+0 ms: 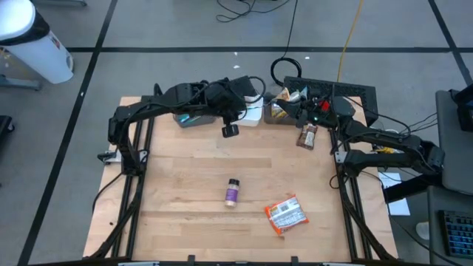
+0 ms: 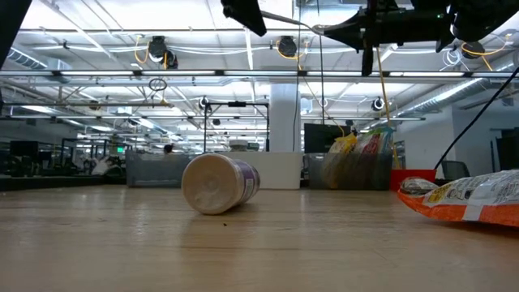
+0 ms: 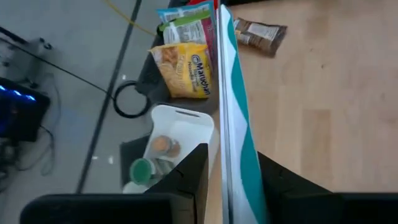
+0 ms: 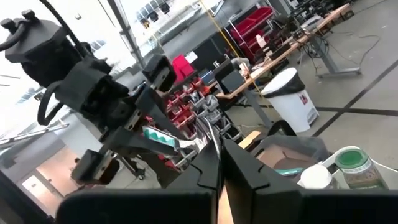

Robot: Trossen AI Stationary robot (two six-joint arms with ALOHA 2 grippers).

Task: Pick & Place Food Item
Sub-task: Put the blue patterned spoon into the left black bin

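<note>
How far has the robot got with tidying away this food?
Some packs, like a yellow noodle pack, already sit in a bin at the table's back. The left gripper holds a white and teal packet there; the right gripper is shut on the packet's other end. A small bottle, an orange bag and a brown bar remain on the table.
</note>
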